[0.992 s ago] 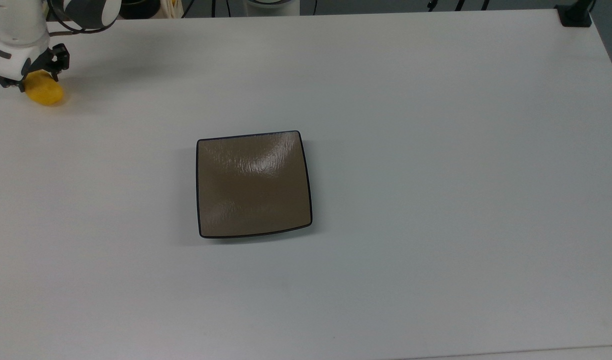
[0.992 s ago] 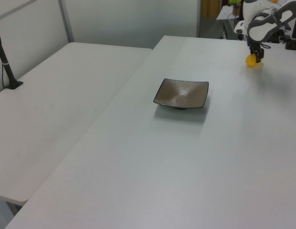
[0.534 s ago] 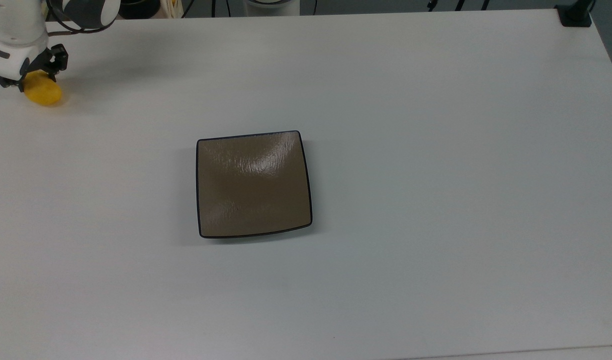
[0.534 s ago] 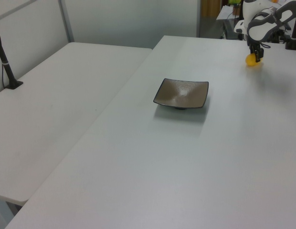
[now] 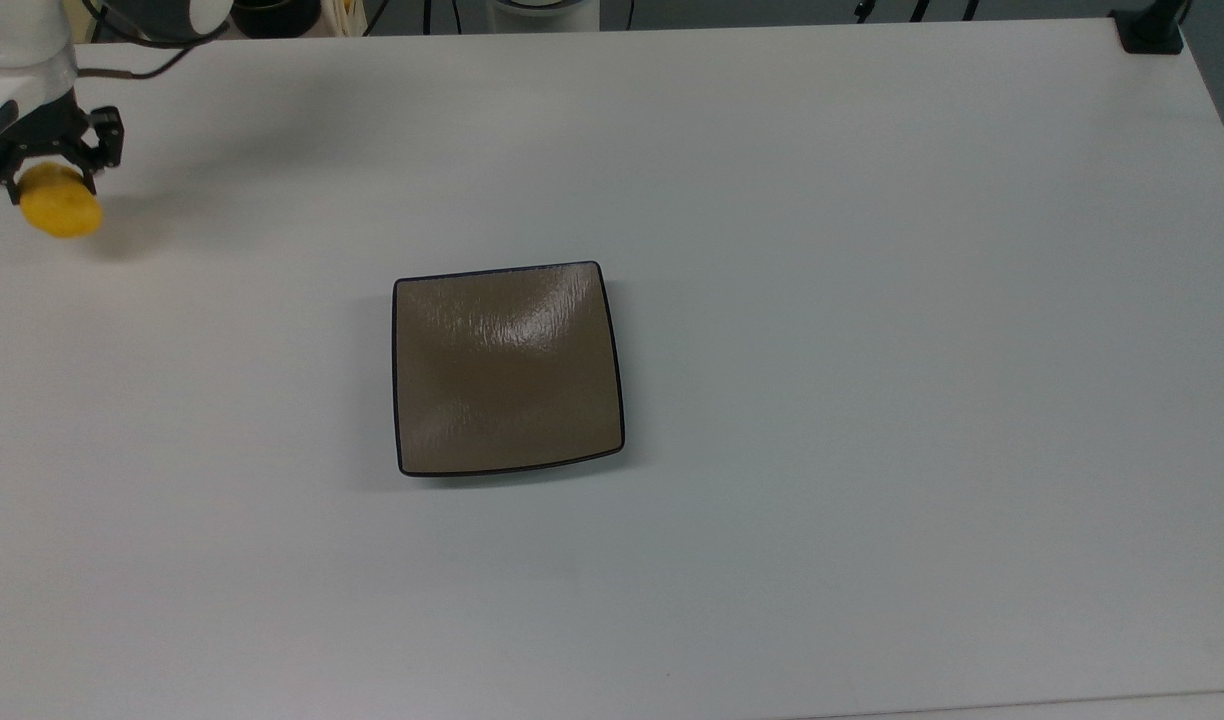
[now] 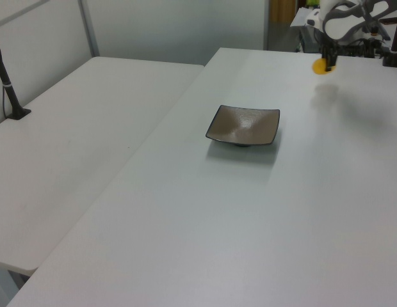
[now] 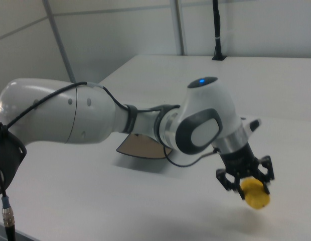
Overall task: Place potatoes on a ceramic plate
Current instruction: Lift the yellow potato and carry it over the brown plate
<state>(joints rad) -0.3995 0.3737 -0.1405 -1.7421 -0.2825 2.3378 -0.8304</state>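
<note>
The yellow potato (image 5: pixel 62 211) hangs above the table at the top view's far left, casting a shadow below it, with my gripper (image 5: pixel 50 178) shut on its upper part. In the left view the potato (image 6: pixel 321 66) floats above the table's far end under my gripper (image 6: pixel 327 61). The right view shows the gripper (image 7: pixel 244 181) clamping the potato (image 7: pixel 256 196) from above. The square brown ceramic plate (image 5: pixel 507 368) sits bare in the middle of the table, well to the right of the potato in the top view; the plate (image 6: pixel 244 125) is also seen in the left view, and the plate (image 7: pixel 141 146) shows partly behind my arm.
The white table (image 5: pixel 872 300) spreads wide around the plate. A black clamp post (image 5: pixel 1150 30) stands at the top view's upper right corner. A second white table (image 6: pixel 70 153) adjoins on the left view's left, carrying a black post (image 6: pixel 8 89).
The potato has been lifted off the table in my gripper and has drifted slightly toward the top view's lower left; its shadow now lies apart from it.
</note>
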